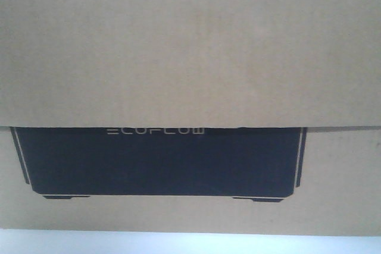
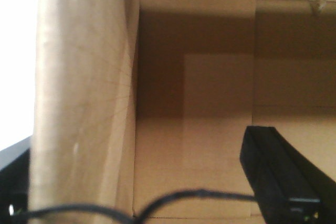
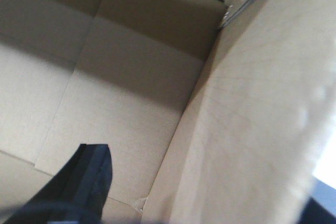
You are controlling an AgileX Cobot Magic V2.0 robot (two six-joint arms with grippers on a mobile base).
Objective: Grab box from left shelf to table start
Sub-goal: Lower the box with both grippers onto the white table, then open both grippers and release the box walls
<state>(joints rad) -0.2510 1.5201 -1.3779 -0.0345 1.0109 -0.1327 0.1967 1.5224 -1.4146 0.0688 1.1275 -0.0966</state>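
The box (image 1: 190, 46) fills the front view, each gripper's finger (image 2: 278, 174) inside it, jaw states impossible to tell.

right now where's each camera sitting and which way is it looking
Exterior front-facing: close against the box outside face, looking straight at its black print; no robot part shows.
Left wrist-mounted: looks down inside the box along a wall; one black finger and a cable show.
Right wrist-mounted: looks inside along the opposite wall; one black finger shows.
Both wrist views share the box's bare interior floor.
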